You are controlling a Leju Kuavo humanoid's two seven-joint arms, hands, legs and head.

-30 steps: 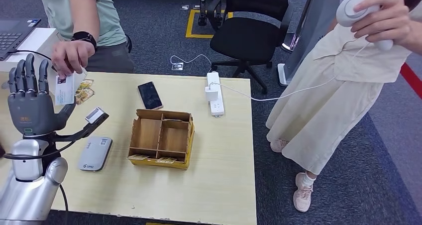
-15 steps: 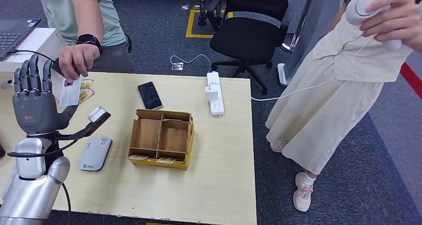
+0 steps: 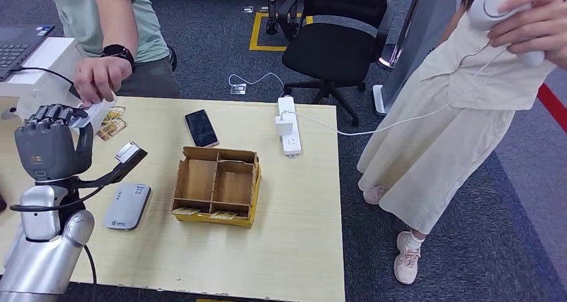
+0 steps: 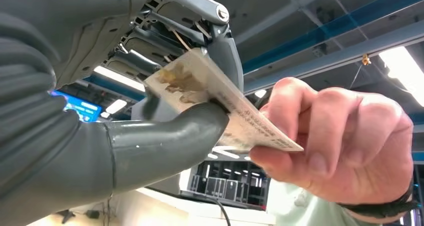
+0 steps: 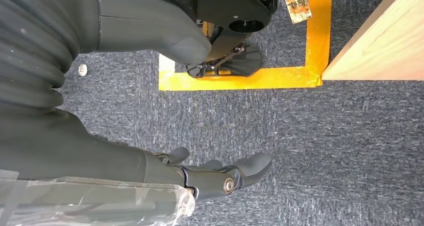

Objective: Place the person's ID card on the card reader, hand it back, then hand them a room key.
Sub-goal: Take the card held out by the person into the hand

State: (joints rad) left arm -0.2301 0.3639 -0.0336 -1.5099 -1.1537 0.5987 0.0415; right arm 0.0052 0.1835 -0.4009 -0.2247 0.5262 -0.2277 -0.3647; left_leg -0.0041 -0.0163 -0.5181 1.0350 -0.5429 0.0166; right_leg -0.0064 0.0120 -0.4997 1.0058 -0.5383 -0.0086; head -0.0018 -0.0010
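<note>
So from my seat, the left hand (image 3: 50, 145) is raised at about 9 o'clock in the head view, over the left end of the worktop (image 3: 267, 248), and its fingers (image 4: 220, 41) are curled down onto the ID card (image 4: 225, 111) with the thumb pressing from the other side, so it's got a pinch on it. The person's hand (image 3: 97, 81) is on the same card from the 12 o'clock side, so both are holding it at once. The card reader (image 3: 127, 206) lies flat on the worktop just at 4 o'clock from my left hand, and the cardboard tray (image 3: 217, 185) sits at 3 o'clock from the reader, a few small cards in its near slots. The right hand (image 5: 215, 176) hangs down over the carpet, fingers loosely apart, nothing in them.
</note>
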